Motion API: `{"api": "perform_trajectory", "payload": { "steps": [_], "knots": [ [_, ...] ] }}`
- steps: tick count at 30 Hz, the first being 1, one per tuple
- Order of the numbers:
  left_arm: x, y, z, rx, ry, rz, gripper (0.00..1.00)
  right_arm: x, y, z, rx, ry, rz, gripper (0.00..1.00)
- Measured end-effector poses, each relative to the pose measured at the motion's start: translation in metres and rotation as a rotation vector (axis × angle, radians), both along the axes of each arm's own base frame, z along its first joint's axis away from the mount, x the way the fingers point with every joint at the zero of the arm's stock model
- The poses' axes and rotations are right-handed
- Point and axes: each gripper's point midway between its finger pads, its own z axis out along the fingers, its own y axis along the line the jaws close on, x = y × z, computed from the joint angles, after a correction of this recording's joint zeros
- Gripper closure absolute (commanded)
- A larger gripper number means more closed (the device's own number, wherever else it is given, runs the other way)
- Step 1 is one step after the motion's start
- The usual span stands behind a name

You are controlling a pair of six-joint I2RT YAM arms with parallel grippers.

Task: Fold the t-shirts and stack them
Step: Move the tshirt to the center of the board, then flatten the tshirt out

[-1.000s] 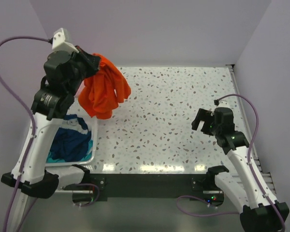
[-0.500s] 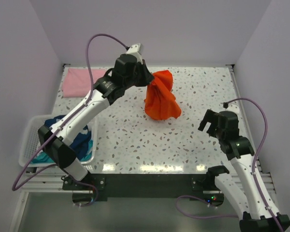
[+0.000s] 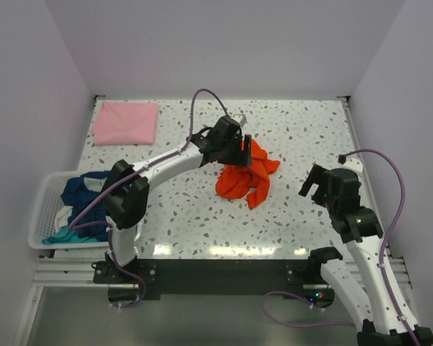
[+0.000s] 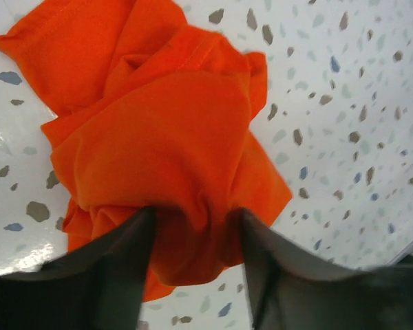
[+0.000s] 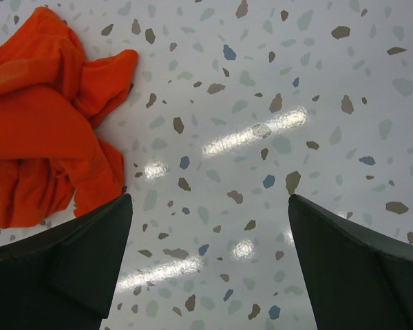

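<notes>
Left fingers (image 4: 113, 275): standing parted, above a puckered bunch of the orange-red t-shirt (image 3: 239, 180); the cloth is touching neither inner face.
Right fingers (image 5: 76, 268): spread wide and holding nothing, hanging over bare speckle.
Orange-red t-shirt: lying crumpled in a loose heap near the middle of the surface (image 3: 310, 130), its folds trailing out toward the near right of the heap. In the right wrist view it is sitting just beyond the left-hand finger, apart from it.
Left arm (image 3: 166, 162): reaching far out from its base, across to the heap, with the wrist tilting down over the shirt's far edge.
Right arm (image 3: 361, 231): hanging back at the right side, well apart from the shirt.
Pale pink t-shirt (image 3: 125, 122): lying flat as a neat rectangle at the far left corner of the surface.
White slatted basket (image 3: 37, 216): sitting at the near left edge.
Dark blue t-shirt (image 3: 86, 193): bunching in the basket and spilling over its far rim.
Teal t-shirt (image 3: 61, 235): showing low in the basket, by its near wall.
Surface: white with grey and brown flecks, carrying glare streaks along the near edge.
</notes>
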Motion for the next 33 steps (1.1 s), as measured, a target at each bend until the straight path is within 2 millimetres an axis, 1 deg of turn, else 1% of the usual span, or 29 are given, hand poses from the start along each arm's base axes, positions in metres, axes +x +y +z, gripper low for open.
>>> {"api": "perform_trajectory", "payload": {
  "steps": [1,2,3,6,7,9,12,14,16,17,19,21,23,25,28,29,31,32,33],
  "knots": [
    [-0.003,0.002,-0.006,0.01,0.011,-0.002,0.18,0.0,0.0,0.0,0.001,0.001,0.0,0.01],
    [-0.005,0.004,-0.011,0.021,0.018,-0.004,0.13,0.0,0.0,-0.001,0.002,0.003,0.001,0.01],
    [-0.006,0.006,-0.013,0.025,0.02,-0.002,0.01,0.0,0.001,-0.001,0.003,0.007,0.003,0.01],
    [-0.013,0.016,-0.015,0.04,0.015,0.008,0.0,0.001,0.005,-0.006,0.014,0.028,0.02,0.01],
    [-0.016,0.023,-0.013,0.047,0.007,0.017,0.0,0.002,0.007,-0.008,0.018,0.039,0.026,0.01],
    [-0.024,0.038,-0.004,0.055,-0.02,0.042,0.0,0.003,0.011,-0.013,0.03,0.065,0.045,0.01],
    [-0.036,0.064,0.02,0.043,-0.086,0.088,0.0,0.004,0.019,-0.02,0.051,0.101,0.076,0.01],
    [-0.045,0.08,0.033,0.028,-0.124,0.117,0.0,0.005,0.026,-0.025,0.073,0.114,0.107,0.01],
    [-0.057,0.096,0.038,0.017,-0.14,0.144,0.0,0.004,0.034,-0.03,0.101,0.12,0.143,0.01],
    [-0.061,0.101,0.037,0.012,-0.143,0.151,0.0,0.003,0.039,-0.032,0.118,0.123,0.165,0.01],
    [-0.072,0.111,0.023,0.013,-0.124,0.162,0.0,0.004,0.05,-0.036,0.159,0.117,0.213,0.01],
    [-0.082,0.115,0.0,0.021,-0.088,0.158,0.0,0.006,0.061,-0.041,0.203,0.1,0.257,0.01],
    [-0.091,0.117,-0.023,0.037,-0.04,0.146,0.0,0.006,0.071,-0.049,0.248,0.097,0.29,0.01],
    [-0.095,0.114,-0.043,0.049,0.007,0.133,0.02,0.005,0.078,-0.06,0.284,0.111,0.308,0.01],
    [-0.092,0.103,-0.063,0.045,0.043,0.118,0.08,0.003,0.085,-0.074,0.318,0.132,0.319,0.01],
    [-0.091,0.099,-0.071,0.044,0.059,0.113,0.12,0.003,0.088,-0.076,0.328,0.134,0.323,0.01],
    [-0.091,0.092,-0.087,0.046,0.094,0.102,0.18,0.004,0.092,-0.079,0.343,0.13,0.334,0.01],
    [-0.091,0.09,-0.092,0.047,0.104,0.097,0.25,0.005,0.094,-0.08,0.347,0.13,0.338,0.01],
    [-0.091,0.088,-0.098,0.048,0.122,0.094,0.28,0.006,0.096,-0.082,0.349,0.131,0.343,0.01]
  ]
}}
